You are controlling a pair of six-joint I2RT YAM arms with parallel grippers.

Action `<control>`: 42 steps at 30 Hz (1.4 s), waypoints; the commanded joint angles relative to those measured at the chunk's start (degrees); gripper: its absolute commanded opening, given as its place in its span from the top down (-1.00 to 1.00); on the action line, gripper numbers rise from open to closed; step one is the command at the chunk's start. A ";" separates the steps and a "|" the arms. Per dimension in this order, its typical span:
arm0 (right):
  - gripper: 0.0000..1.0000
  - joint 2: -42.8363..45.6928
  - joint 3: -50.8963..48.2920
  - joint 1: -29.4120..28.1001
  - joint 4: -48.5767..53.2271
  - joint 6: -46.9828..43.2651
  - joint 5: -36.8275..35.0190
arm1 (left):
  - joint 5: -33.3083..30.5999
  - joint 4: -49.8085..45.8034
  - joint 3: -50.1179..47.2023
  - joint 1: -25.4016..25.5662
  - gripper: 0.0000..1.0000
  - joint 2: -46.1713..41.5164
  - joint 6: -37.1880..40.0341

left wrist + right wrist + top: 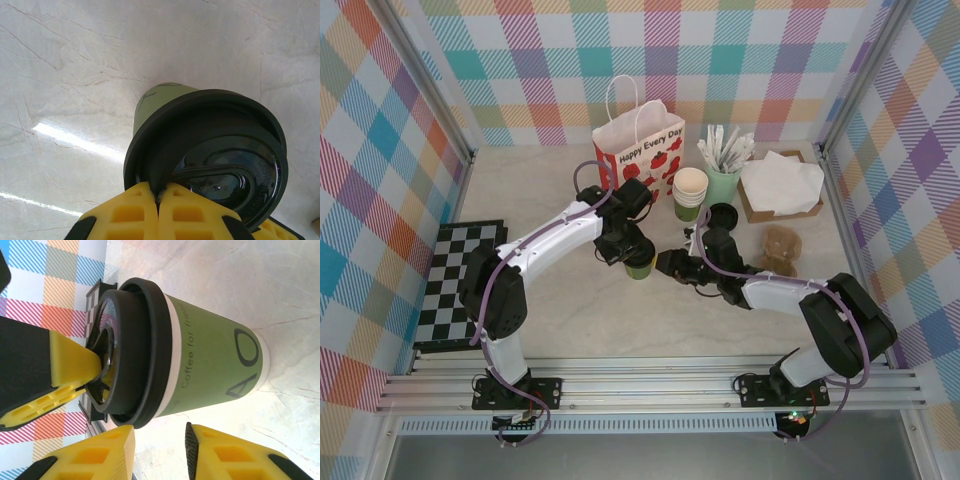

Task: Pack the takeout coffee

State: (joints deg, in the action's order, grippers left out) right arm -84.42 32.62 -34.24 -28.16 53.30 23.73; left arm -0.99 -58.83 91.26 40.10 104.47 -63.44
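Observation:
The takeout coffee (641,266) is a green paper cup (215,365) with a black lid (135,350), printed "Coffee for friends". It stands near the middle of the table. My left gripper (628,252) comes down on it from above. Its yellow fingers (135,210) are pressed together, pushing down on the lid's top. My right gripper (665,265) sits just right of the cup, about level with its lid. Its fingertips (115,450) stand apart with nothing between them, and the cup lies just beyond them. The left gripper's finger (70,365) shows at the lid.
A white paper bag (640,145) with strawberries stands behind the cup. To its right are stacked cups (690,192), a loose black lid (722,215), a mint cup of white sticks (725,178), a napkin tray (780,185) and a brown cookie (780,250). A checkerboard (455,285) lies left.

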 commanded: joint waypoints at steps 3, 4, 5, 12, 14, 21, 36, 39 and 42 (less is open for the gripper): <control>0.31 0.29 0.76 -0.30 -3.23 -0.76 -0.05 | 0.73 -1.99 -2.76 0.53 1.00 3.55 0.43; 0.31 -0.07 1.22 -0.35 -3.21 -0.90 0.09 | 0.80 -1.99 -2.71 0.60 1.00 3.55 0.42; 0.31 -0.49 1.38 -0.30 -3.29 -1.02 0.18 | 0.93 -1.91 -2.76 0.51 1.00 3.55 0.51; 0.31 -3.50 3.03 -0.39 -5.40 0.29 1.74 | 0.99 -1.66 -3.11 0.57 1.00 3.38 0.56; 0.32 -4.32 3.49 -0.46 -6.41 0.83 2.02 | 1.06 -1.56 -3.32 0.54 1.00 3.33 0.59; 0.32 -5.57 3.95 -0.74 -5.88 0.79 1.62 | 1.26 -1.47 -3.29 0.58 1.00 3.37 0.91; 0.25 -5.69 7.11 -0.39 15.62 -0.94 -1.53 | -1.02 -2.88 -6.66 0.42 1.00 4.49 5.13; 0.08 -3.61 10.47 -0.14 16.33 -1.40 0.02 | -4.76 -7.00 -0.81 0.42 1.00 5.08 7.08; -0.08 -3.51 13.84 0.29 17.09 -1.96 1.96 | -5.02 -8.17 1.85 0.38 1.00 5.86 8.52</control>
State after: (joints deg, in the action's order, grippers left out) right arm -89.10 42.70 -34.13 -14.96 52.99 24.53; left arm -4.60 -60.14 93.41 39.97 106.02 -58.35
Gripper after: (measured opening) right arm 0.532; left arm 0.038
